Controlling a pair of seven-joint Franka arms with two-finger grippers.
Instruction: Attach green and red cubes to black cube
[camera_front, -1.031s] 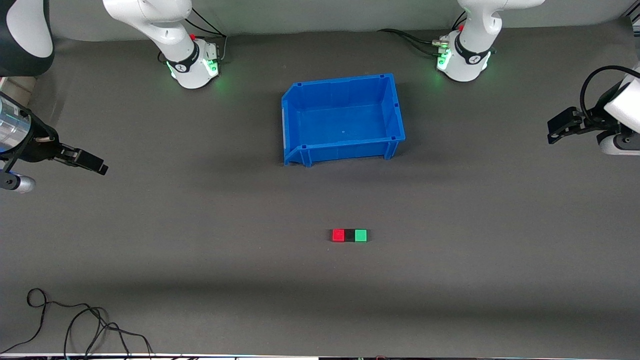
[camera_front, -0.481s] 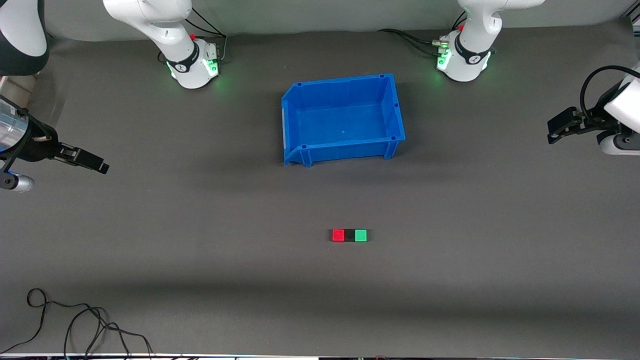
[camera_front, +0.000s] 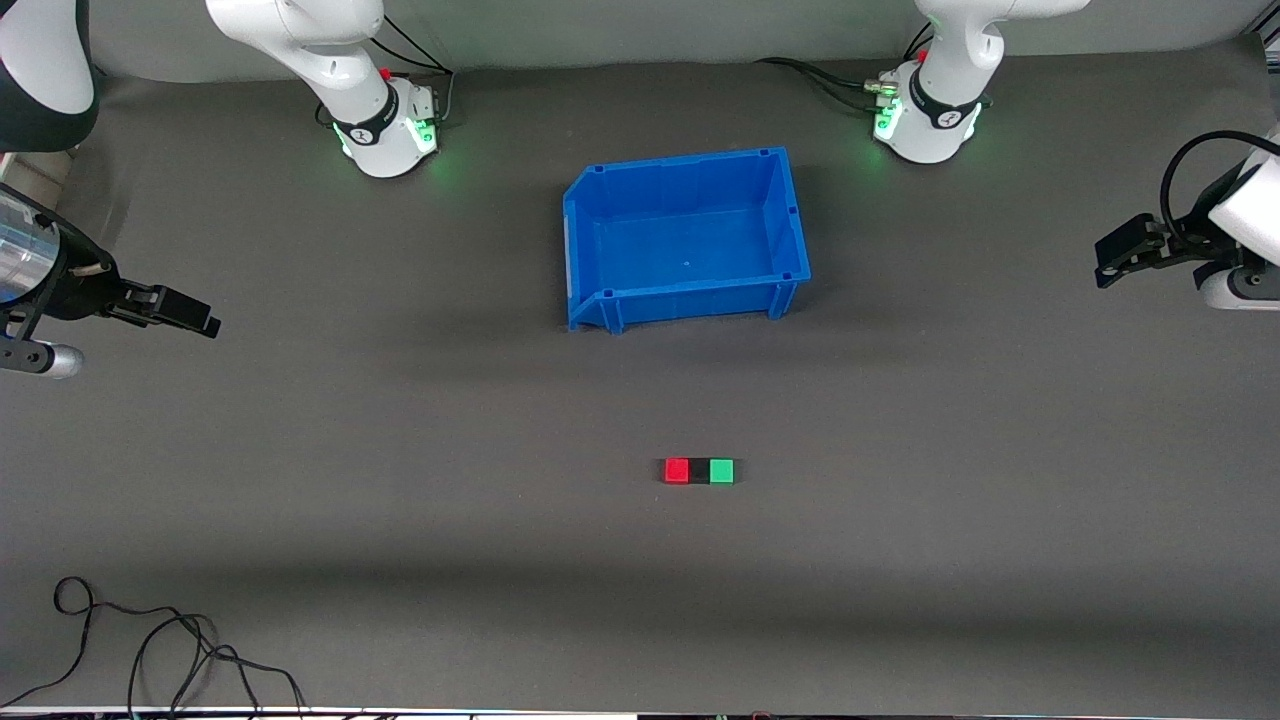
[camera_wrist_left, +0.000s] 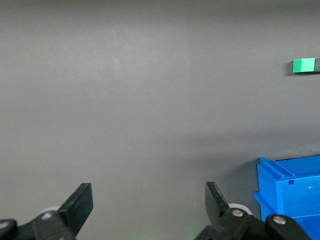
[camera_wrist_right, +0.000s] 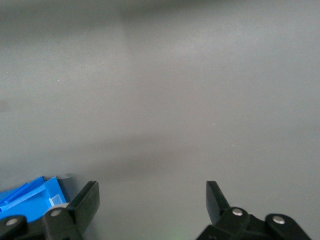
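Note:
A red cube (camera_front: 677, 470), the black cube (camera_front: 699, 471) and a green cube (camera_front: 721, 470) sit in one touching row on the grey mat, nearer to the front camera than the blue bin. The black cube is in the middle. The green cube also shows in the left wrist view (camera_wrist_left: 304, 65). My left gripper (camera_front: 1110, 262) is open and empty at the left arm's end of the table; it also shows in the left wrist view (camera_wrist_left: 148, 197). My right gripper (camera_front: 195, 321) is open and empty at the right arm's end; it also shows in the right wrist view (camera_wrist_right: 152, 196).
An empty blue bin (camera_front: 686, 238) stands mid-table between the arm bases and the cubes; its corner shows in the left wrist view (camera_wrist_left: 290, 195) and the right wrist view (camera_wrist_right: 32, 202). A black cable (camera_front: 150, 640) lies coiled at the mat's near corner on the right arm's end.
My right gripper has drifted slightly up in the front view, toward the arm bases. The left arm and the cubes have not moved.

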